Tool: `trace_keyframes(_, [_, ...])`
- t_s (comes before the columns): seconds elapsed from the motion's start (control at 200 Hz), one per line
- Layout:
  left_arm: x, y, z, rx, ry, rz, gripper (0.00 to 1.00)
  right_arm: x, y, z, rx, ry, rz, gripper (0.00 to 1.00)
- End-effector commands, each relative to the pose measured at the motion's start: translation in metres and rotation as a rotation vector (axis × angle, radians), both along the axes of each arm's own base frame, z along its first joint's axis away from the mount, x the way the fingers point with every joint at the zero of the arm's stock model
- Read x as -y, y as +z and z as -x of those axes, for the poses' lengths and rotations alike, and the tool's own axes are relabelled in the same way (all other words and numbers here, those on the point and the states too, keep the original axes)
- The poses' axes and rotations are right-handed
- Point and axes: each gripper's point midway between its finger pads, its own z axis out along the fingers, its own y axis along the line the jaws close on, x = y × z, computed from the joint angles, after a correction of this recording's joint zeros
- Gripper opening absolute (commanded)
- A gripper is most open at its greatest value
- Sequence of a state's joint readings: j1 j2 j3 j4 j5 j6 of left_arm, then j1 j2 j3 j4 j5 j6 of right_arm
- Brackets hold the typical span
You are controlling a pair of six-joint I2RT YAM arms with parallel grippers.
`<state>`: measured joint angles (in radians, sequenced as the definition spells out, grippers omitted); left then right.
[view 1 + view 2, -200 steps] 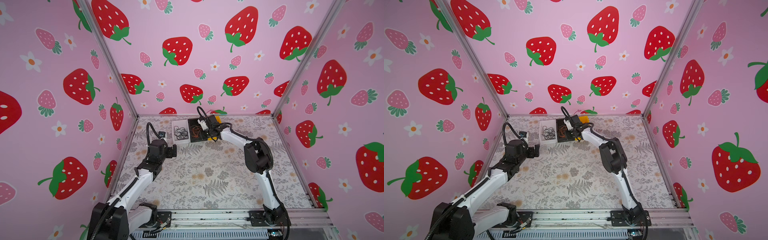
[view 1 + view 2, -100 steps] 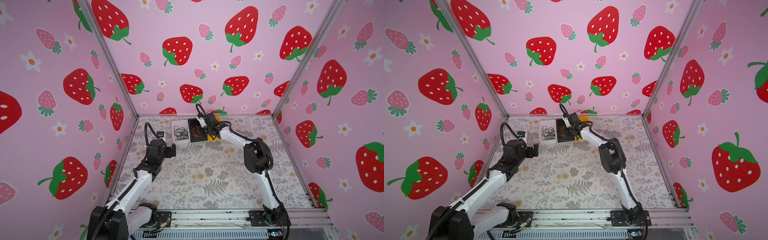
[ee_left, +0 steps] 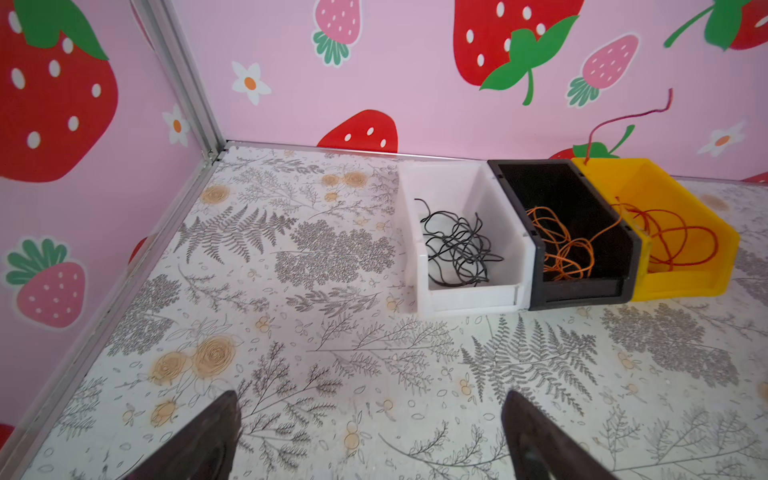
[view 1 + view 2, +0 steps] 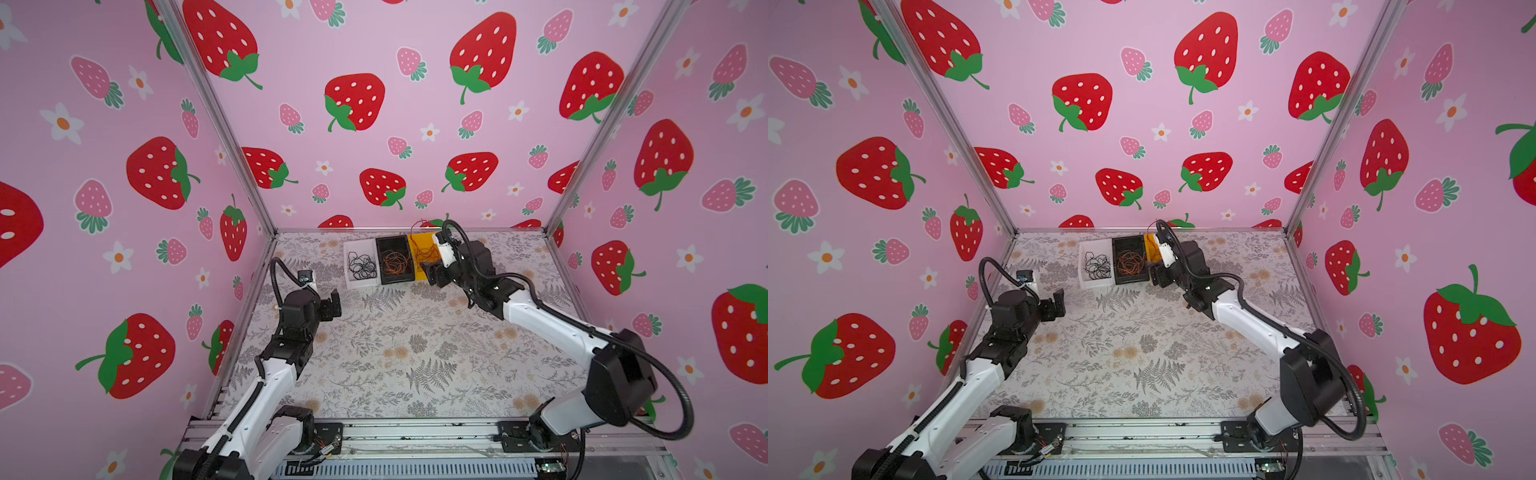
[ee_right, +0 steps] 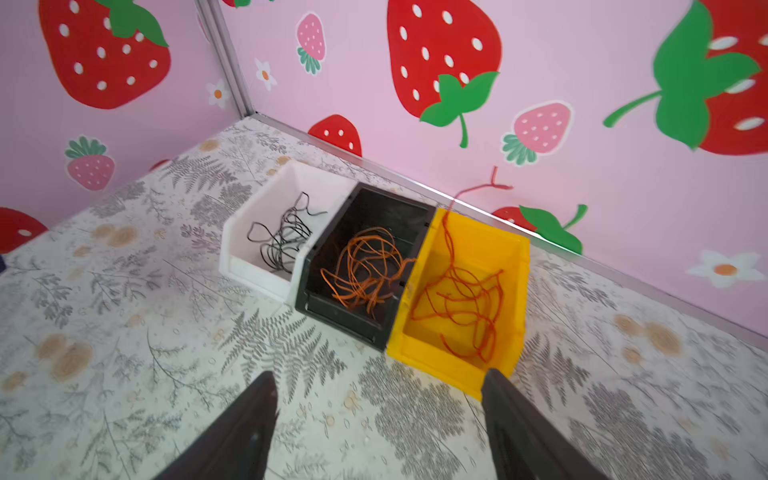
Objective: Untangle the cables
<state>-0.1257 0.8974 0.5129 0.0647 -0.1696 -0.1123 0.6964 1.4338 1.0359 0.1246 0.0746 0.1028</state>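
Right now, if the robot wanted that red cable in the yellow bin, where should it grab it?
Probably the loose end of the red cable, which stands up past the back rim of the yellow bin, approached from above. That end is free in the air; the rest lies in low loops on the bin floor, between walls.

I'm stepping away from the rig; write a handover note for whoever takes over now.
Left gripper: open, empty, above the table.
Right gripper: open, empty, before the yellow bin.
Black cables in white bin, orange cables in black bin, red cables in yellow bin.
Done: colours look separated.
To do: perhaps tuck in the red end poking over the yellow bin's rim.
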Motion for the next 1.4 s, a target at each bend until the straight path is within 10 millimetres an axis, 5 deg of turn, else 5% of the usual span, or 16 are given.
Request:
trace_keyframes(0.0, [-0.02, -0.004, 0.01, 0.016, 0.087, -0.055, 0.99, 0.067, -0.01, 0.007, 0.13, -0.221, 0.042, 0.99])
trace_keyframes(0.08, [-0.03, -0.009, 0.014, 0.013, 0.132, -0.089, 0.99, 0.133, -0.018, 0.02, 0.242, -0.435, 0.006, 0.99])
trace_keyframes(0.195, [-0.034, -0.023, 0.008, 0.004, 0.146, -0.124, 0.99, 0.219, -0.056, 0.029, 0.266, -0.663, 0.016, 0.99])
trace_keyframes(0.325, [-0.032, -0.035, -0.008, -0.022, 0.139, -0.131, 0.99, 0.264, -0.096, 0.026, 0.212, -0.798, 0.119, 0.99])
trace_keyframes(0.455, [-0.029, -0.043, -0.023, 0.014, 0.113, -0.147, 0.99, 0.272, -0.106, 0.02, 0.255, -0.785, 0.107, 0.99])
trace_keyframes(0.56, [-0.032, -0.047, -0.036, 0.068, 0.105, -0.109, 0.99, 0.262, -0.094, 0.014, 0.33, -0.679, -0.001, 0.99])
trace_keyframes(0.69, [-0.044, -0.066, -0.048, 0.084, 0.123, -0.024, 0.99, 0.236, -0.104, 0.006, 0.365, -0.491, 0.065, 0.99])
trace_keyframes(0.78, [-0.044, -0.08, -0.054, 0.084, 0.093, 0.024, 0.99, 0.25, -0.106, 0.012, 0.402, -0.553, 0.015, 0.99])
trace_keyframes(0.89, [-0.036, -0.095, -0.062, 0.059, 0.036, 0.031, 0.99, 0.235, -0.12, -0.002, 0.316, -0.452, 0.055, 0.99])
trace_keyframes(1.09, [-0.015, -0.1, -0.075, -0.017, -0.056, -0.022, 0.99, 0.26, -0.126, -0.021, 0.248, -0.583, 0.026, 0.99])
trace_keyframes(1.396, [-0.017, -0.101, -0.075, -0.02, -0.047, -0.021, 0.99, 0.257, -0.127, -0.023, 0.244, -0.576, 0.037, 0.99])
